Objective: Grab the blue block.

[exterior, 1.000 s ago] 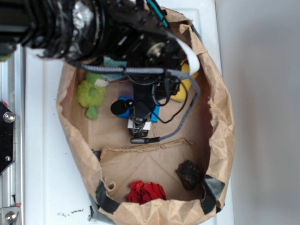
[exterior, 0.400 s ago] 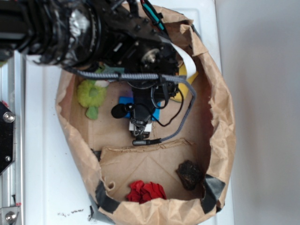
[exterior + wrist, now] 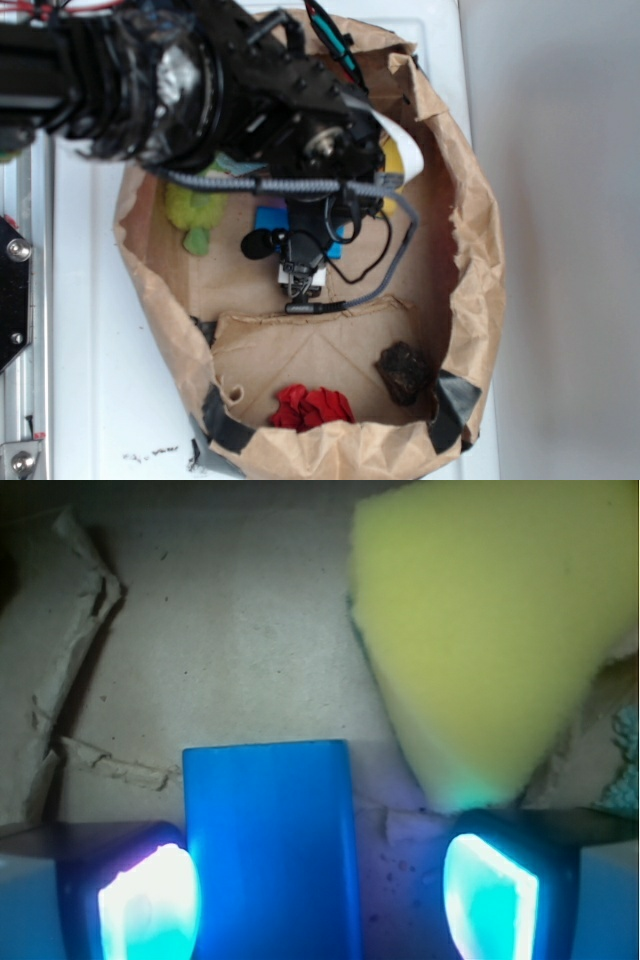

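Note:
The blue block [image 3: 268, 850] is a smooth bright blue slab lying flat on the brown paper floor. In the wrist view it lies lengthwise between my two glowing pads. It sits close against the left pad [image 3: 150, 905], with a wide gap to the right pad [image 3: 490, 900]. My gripper [image 3: 320, 905] is open around it. From the exterior view my gripper [image 3: 303, 272] hangs low inside the bag. Only the corners of the blue block [image 3: 268, 218] show from under it.
A yellow sponge [image 3: 480, 650] lies just beyond the right pad. The crumpled brown paper bag [image 3: 480, 250] walls everything in. Inside it are a green fuzzy cloth [image 3: 195, 210], a red crumpled thing [image 3: 312, 408] and a dark lump [image 3: 405, 372]. A grey cable [image 3: 390, 270] loops beside my gripper.
The arm has shifted slightly over the blue block, and about as much of the block shows beneath it. The other things in the bag have stayed put.

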Robot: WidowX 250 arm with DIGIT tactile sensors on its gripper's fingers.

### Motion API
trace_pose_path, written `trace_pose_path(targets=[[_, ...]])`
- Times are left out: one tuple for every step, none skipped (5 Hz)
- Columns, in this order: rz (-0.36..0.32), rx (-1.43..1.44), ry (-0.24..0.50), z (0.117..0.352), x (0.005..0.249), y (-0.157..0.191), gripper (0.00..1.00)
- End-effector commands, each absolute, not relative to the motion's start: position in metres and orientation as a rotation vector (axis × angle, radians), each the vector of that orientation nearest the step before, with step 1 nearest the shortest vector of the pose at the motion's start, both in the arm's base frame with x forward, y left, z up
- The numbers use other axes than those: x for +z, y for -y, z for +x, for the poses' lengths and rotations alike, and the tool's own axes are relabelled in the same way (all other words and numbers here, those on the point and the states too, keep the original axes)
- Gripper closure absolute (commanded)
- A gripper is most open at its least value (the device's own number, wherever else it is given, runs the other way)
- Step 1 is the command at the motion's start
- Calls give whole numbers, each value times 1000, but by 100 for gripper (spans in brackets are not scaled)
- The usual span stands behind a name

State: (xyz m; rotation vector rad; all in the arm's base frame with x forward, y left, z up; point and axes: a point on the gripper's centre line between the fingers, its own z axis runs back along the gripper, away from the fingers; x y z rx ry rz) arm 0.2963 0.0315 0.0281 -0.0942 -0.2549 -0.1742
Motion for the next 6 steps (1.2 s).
trace_pose_path(targets=[[-95, -249, 269, 290, 35, -16, 0], [-83, -254, 261, 290, 31, -13, 0], [-84, -259, 260, 290, 31, -13, 0], [-86, -258, 266, 292, 30, -14, 100], [-86, -264, 275, 294, 30, -15, 100], [-75, -276, 257, 296, 38, -18, 100]])
